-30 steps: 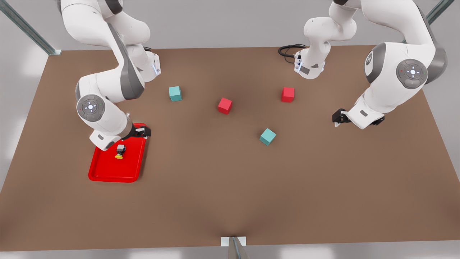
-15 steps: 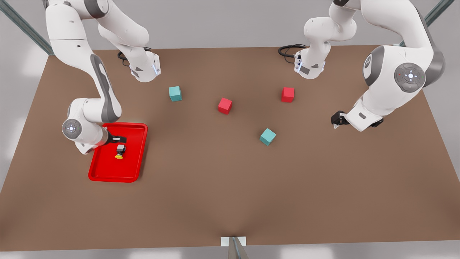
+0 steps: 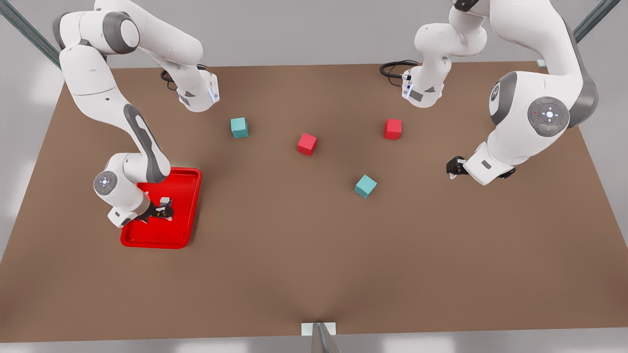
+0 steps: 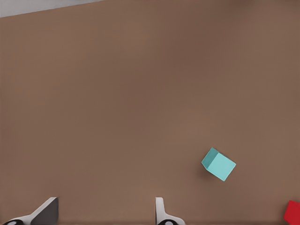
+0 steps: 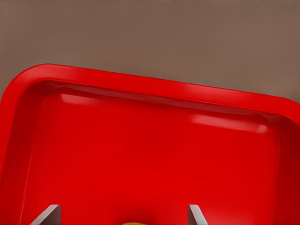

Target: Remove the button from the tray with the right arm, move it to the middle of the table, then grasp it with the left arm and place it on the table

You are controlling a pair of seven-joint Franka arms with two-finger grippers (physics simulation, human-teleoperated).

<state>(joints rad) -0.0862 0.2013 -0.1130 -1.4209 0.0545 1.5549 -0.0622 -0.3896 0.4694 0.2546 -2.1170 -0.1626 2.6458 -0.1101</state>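
Right gripper (image 3: 163, 212) low inside tray (image 3: 184, 206), fingers spread either side of button (image 3: 165, 201), not clamped. Left gripper (image 3: 450, 169) spread, hovering above table (image 3: 314, 255) near teal cube (image 3: 365, 186).

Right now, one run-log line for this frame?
phase: reach | right gripper: open, astride button in tray | left gripper: open, waiting above table | button: not lifted
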